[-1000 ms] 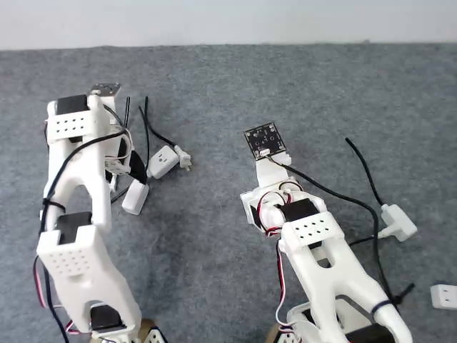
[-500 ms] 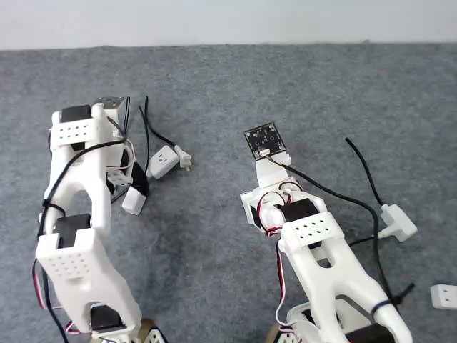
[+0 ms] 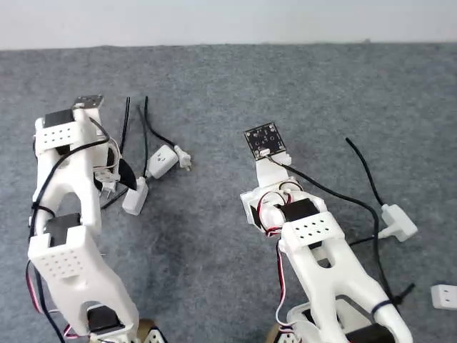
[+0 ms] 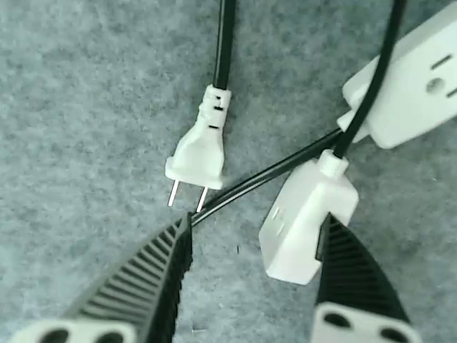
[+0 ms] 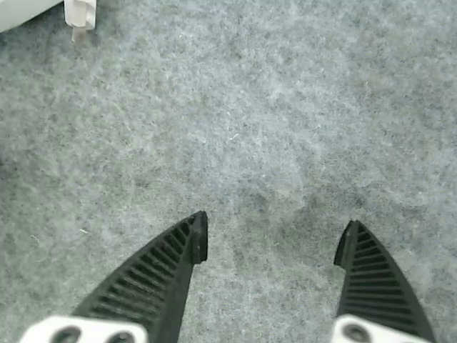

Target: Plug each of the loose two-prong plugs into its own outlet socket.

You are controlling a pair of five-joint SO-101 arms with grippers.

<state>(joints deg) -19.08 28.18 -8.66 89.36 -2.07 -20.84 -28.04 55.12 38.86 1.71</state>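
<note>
**Status: nothing gripped, one plug plugged in**

The left gripper (image 4: 255, 225) is spread wide, low over the near socket (image 4: 307, 221), with one finger (image 4: 346, 268) just beside its edge. A black cord (image 4: 271, 175) crosses between the fingers. The plug (image 4: 196, 153) lies flat near the socket, across the cord from it, prongs bare. A second socket (image 4: 414, 78) lies just past the near socket. The right gripper (image 5: 275, 223) is well apart from it, open over grey carpet (image 5: 285, 107).
</note>
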